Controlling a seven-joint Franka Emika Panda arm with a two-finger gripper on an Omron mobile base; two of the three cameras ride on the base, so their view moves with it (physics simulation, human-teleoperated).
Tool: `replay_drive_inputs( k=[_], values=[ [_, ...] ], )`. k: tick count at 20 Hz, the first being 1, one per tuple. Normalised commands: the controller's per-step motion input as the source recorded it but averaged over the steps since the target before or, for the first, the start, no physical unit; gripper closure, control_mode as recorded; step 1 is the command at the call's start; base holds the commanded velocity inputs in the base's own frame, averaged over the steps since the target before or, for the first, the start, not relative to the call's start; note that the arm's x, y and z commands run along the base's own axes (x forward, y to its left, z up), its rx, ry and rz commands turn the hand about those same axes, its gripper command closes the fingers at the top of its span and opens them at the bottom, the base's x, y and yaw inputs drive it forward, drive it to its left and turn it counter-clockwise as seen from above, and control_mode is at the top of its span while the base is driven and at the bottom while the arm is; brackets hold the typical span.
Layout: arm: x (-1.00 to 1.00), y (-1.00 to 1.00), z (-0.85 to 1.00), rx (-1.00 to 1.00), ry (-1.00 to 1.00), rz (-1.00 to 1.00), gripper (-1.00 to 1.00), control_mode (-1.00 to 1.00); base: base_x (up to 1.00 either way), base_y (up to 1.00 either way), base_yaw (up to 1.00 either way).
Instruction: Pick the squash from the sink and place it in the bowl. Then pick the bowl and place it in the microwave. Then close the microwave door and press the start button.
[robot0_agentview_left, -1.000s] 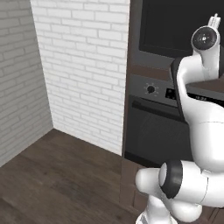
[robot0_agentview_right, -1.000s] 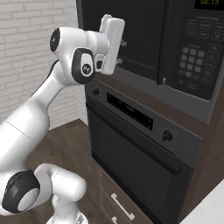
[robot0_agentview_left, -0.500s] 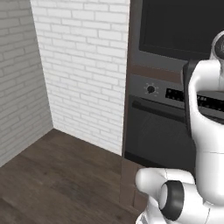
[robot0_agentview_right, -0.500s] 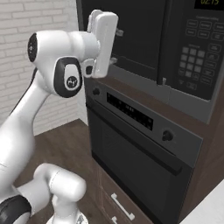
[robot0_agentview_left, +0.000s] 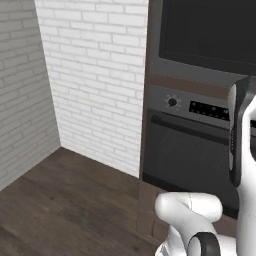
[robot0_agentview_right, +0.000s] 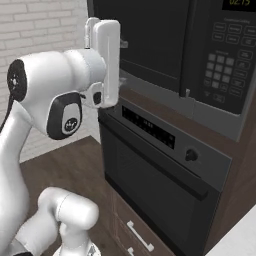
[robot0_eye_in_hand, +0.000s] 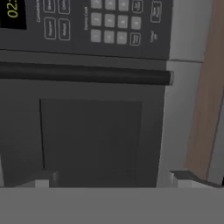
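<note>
The microwave (robot0_agentview_right: 200, 55) is built into the dark wall unit, and its black door (robot0_agentview_right: 145, 40) lies flush and shut. In the hand view, rolled sideways, the door's dark window (robot0_eye_in_hand: 92, 140), its long bar handle (robot0_eye_in_hand: 87, 74) and the keypad (robot0_eye_in_hand: 113, 22) with a lit yellow display (robot0_eye_in_hand: 12, 9) are close ahead. My gripper (robot0_eye_in_hand: 113, 179) is open just in front of the door, with its fingertips (robot0_eye_in_hand: 43, 180) wide apart and nothing between them. From the right base view it (robot0_agentview_right: 121, 47) hangs before the door's left part. The squash, bowl and sink are out of view.
Below the microwave sits a black oven (robot0_agentview_right: 160, 185) with a knob (robot0_agentview_right: 190, 155) and a display strip, above a drawer handle (robot0_agentview_right: 140, 235). A white brick wall (robot0_agentview_left: 95, 75) stands to the left, with a dark wood floor (robot0_agentview_left: 65, 200) below.
The arm has swung, with its upper links shifting right in the left base view. The hand has drawn slightly back and lower before the microwave door. The base has not moved.
</note>
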Motion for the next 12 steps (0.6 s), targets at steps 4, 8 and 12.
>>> replay_drive_inputs(
  k=[4, 8, 12],
  values=[
    [-0.70, 0.00, 0.00, -0.55, 0.22, 0.46, -1.00, -1.00, 0.00, 0.00, 0.00],
    [-0.69, 0.03, -0.02, -0.71, 0.23, 0.39, -1.00, -1.00, 0.00, 0.00, 0.00],
    [-0.51, 0.24, -0.08, -0.81, 0.27, 0.19, -1.00, -1.00, 0.00, 0.00, 0.00]
  ],
)
